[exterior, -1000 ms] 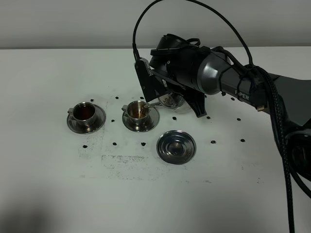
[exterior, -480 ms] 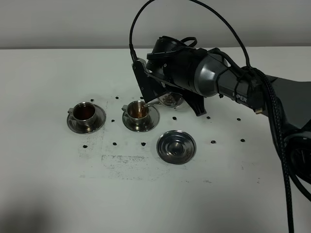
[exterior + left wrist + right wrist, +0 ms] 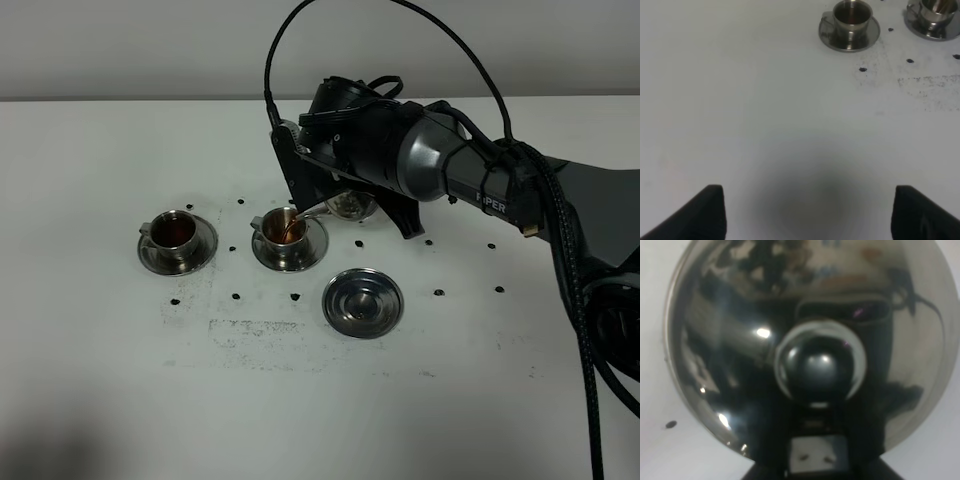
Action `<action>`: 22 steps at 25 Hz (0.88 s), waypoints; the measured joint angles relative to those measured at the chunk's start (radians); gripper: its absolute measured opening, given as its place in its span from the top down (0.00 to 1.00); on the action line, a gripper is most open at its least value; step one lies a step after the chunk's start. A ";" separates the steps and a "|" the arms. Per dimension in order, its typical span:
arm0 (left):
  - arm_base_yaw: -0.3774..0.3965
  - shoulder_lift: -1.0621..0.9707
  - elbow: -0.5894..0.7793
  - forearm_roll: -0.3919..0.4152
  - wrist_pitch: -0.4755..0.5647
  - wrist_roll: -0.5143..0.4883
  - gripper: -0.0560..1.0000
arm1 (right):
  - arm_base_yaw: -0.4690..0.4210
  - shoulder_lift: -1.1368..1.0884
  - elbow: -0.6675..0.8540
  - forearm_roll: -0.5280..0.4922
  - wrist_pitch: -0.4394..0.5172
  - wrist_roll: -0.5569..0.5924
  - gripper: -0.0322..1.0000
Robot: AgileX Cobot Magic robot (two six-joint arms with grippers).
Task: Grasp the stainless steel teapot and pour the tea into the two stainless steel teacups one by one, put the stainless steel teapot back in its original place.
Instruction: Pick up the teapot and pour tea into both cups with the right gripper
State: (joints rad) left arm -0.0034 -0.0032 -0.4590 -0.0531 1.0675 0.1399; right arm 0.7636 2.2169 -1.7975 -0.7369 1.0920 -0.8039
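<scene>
My right gripper (image 3: 335, 195) is shut on the stainless steel teapot (image 3: 352, 206), which is tilted with its thin spout (image 3: 312, 211) over the right teacup (image 3: 285, 228). A brown stream of tea runs from the spout into that cup. The arm hides most of the pot. In the right wrist view the domed lid (image 3: 740, 330) and its knob (image 3: 820, 362) fill the picture. The left teacup (image 3: 175, 231) holds dark tea on its saucer. The original place, a bare ringed saucer (image 3: 362, 300), lies in front of the arm. My left gripper (image 3: 810, 215) is open over bare table, short of the left teacup (image 3: 852, 15).
The white table (image 3: 100, 380) carries small black marker dots (image 3: 438, 292) around the cups and a smudged grey patch (image 3: 250, 328) in front of them. The right arm's black cable (image 3: 580, 330) hangs down the right side.
The right arm has tipped the teapot a little further toward the right teacup, and a stream of tea now shows at the spout. The left gripper's view gives no earlier frame.
</scene>
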 joint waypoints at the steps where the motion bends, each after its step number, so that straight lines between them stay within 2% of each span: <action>1: 0.000 0.000 0.000 0.000 0.000 0.000 0.32 | 0.000 0.000 0.000 0.000 0.000 0.000 0.80; 22: 0.000 0.000 0.000 0.000 0.000 0.001 0.32 | 0.000 0.000 0.000 -0.025 0.001 0.001 0.80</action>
State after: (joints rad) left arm -0.0034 -0.0032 -0.4590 -0.0531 1.0675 0.1408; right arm 0.7639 2.2169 -1.7975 -0.7620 1.0931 -0.8032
